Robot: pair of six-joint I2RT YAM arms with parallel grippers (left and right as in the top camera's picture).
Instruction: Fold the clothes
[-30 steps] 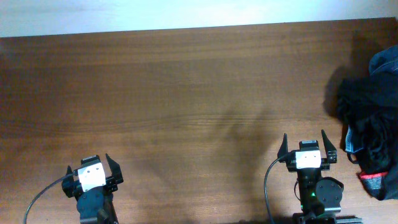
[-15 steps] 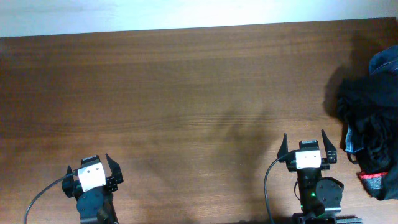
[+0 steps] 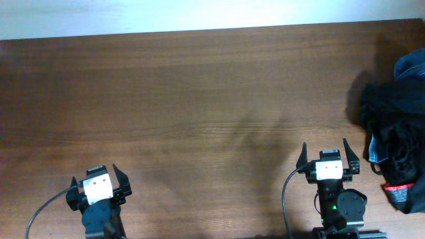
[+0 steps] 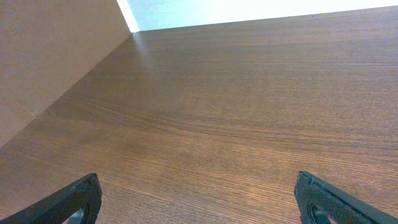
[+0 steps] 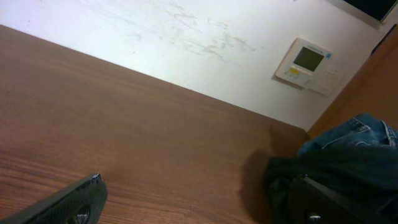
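Note:
The clothes, black pants, lie crumpled in a heap at the table's right edge, with a bright red edge showing at the near end. In the right wrist view the black fabric sits just beyond the right finger. My right gripper is open over bare wood, a little left of the heap and not touching it; nothing is between its fingers. At the near left, far from the clothes, my left gripper is open and empty, and its wrist view shows only table, side panel and back wall.
Blue denim lies on the far side of the heap and also shows in the right wrist view. The brown wooden table ends at a pale wall at the back. A wall controller hangs behind. A side panel rises at the left.

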